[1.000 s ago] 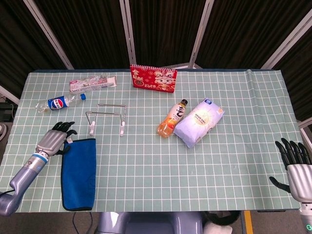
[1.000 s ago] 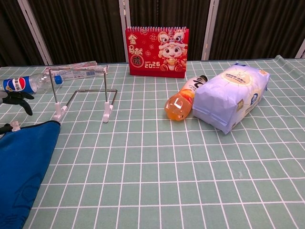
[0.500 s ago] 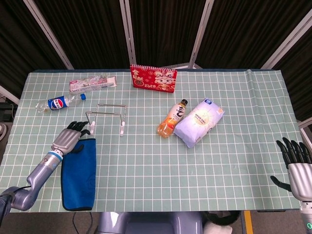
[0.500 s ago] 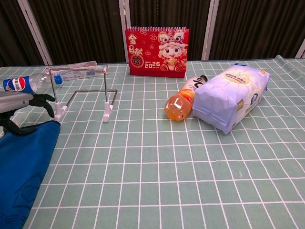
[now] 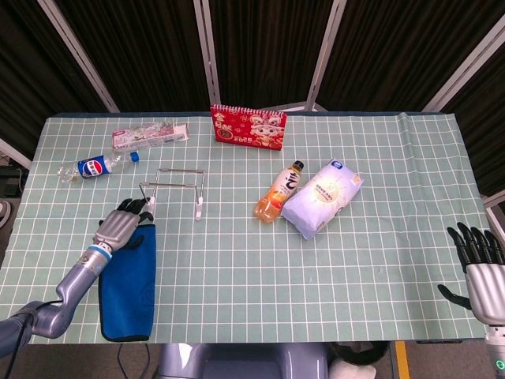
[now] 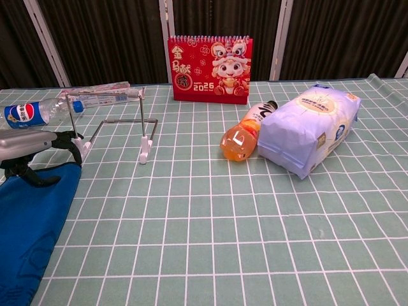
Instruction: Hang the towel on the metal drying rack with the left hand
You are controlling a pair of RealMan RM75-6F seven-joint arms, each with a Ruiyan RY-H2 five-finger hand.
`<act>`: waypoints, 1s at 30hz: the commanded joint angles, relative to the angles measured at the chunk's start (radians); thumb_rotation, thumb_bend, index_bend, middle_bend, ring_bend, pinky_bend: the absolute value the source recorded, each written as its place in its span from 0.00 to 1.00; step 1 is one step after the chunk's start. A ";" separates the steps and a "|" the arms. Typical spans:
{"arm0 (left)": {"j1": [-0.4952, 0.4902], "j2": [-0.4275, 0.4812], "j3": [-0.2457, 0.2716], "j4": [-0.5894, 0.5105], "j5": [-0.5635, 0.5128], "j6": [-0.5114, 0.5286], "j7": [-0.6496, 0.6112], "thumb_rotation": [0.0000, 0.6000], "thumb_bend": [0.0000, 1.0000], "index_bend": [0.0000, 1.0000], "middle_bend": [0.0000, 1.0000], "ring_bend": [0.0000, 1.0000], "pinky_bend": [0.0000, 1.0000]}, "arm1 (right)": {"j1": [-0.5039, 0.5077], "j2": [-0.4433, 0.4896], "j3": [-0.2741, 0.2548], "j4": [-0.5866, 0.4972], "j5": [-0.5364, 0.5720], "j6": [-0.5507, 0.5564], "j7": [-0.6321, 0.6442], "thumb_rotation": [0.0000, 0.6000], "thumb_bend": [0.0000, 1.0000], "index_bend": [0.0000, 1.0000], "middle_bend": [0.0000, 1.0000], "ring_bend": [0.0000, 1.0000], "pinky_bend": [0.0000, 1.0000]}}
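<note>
- Dark curtains are hanging behind a green checked table.
- From the head view, the blue towel is lying flat at the lower left of the frame, just below the metal drying rack.
- The left hand is sitting over the towel's top edge, fingers bent down, not holding it yet.
- The right hand is waiting at the lower right with fingers spread, holding nothing.
- From the chest view, the towel is filling the lower left corner, and the left hand is hovering between it and the rack.
- I think the towel is soft, light and floppy, so pinching its top edge looks best.
</note>
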 commanded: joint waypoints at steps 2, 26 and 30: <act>0.003 -0.005 0.001 0.000 -0.001 0.004 -0.005 1.00 0.48 0.28 0.00 0.00 0.00 | 0.001 -0.001 0.000 0.000 0.000 -0.001 -0.002 1.00 0.00 0.03 0.00 0.00 0.00; 0.038 -0.016 0.011 0.002 0.029 0.074 -0.036 1.00 0.48 0.29 0.00 0.00 0.00 | 0.001 0.001 -0.002 -0.003 0.002 -0.003 0.000 1.00 0.00 0.03 0.00 0.00 0.00; 0.037 -0.025 0.010 0.008 0.020 0.063 -0.030 1.00 0.48 0.32 0.00 0.00 0.00 | 0.002 0.001 -0.002 -0.004 0.002 -0.004 -0.001 1.00 0.00 0.03 0.00 0.00 0.00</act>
